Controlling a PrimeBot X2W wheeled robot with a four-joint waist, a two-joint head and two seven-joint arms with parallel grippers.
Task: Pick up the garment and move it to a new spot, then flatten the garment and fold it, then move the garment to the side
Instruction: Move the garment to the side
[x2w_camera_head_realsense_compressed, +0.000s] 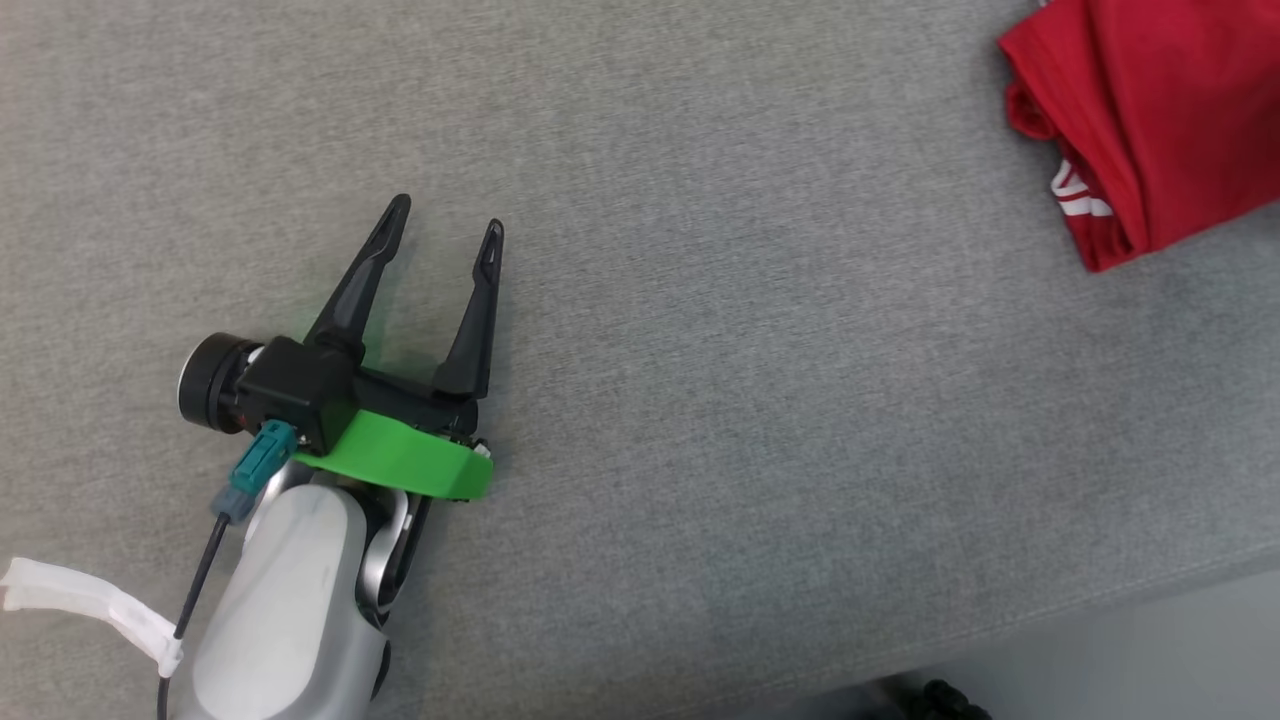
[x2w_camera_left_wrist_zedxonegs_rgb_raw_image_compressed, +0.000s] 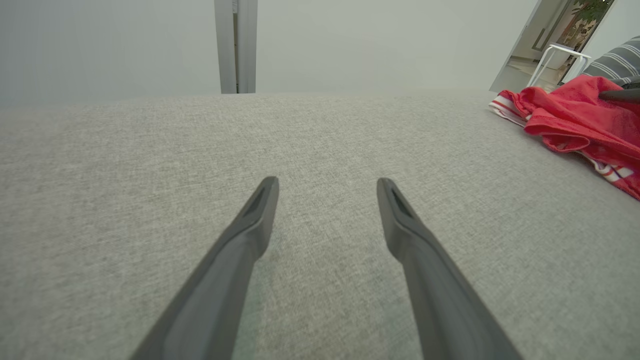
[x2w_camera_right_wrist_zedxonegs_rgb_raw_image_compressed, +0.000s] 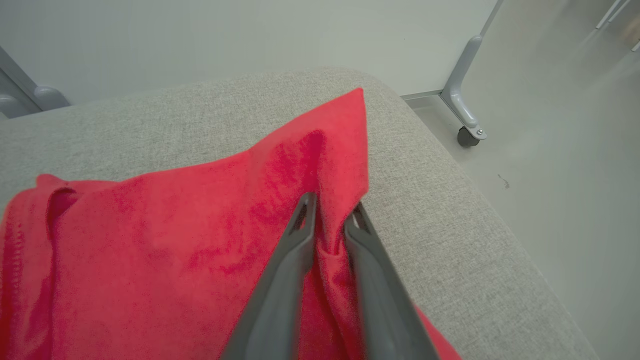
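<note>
L gripper lies low over the grey upholstered cushion, its two dark fingers spread wide and released, nothing between them and bare fabric ahead of the tips. Well to the right of those fingers, at the far end of the cushion, sits the red garment, a stacked bundle w/ white trim stripes showing at the edge nearest the L fingers; in the head view its outline looks fairly straight and layered. R gripper is on top of it: a raised ridge of red cloth runs up between its fingers, which stand close together and appear to be pinching that ridge, though how firm the pinch is can't be told. Beyond the R fingertips a pointed corner of the garment lies near the cushion's rounded corner, w/ pale floor and a castor leg to the right of the fingers. Judged from the layout: pickup, flattening and folding look done, and the garment seems to be at, or approx. at, its side spot. Prob. left to do: let go of the ridge, lift the R fingers clear w/o dragging the top layer, and check the fold has held.
</note>
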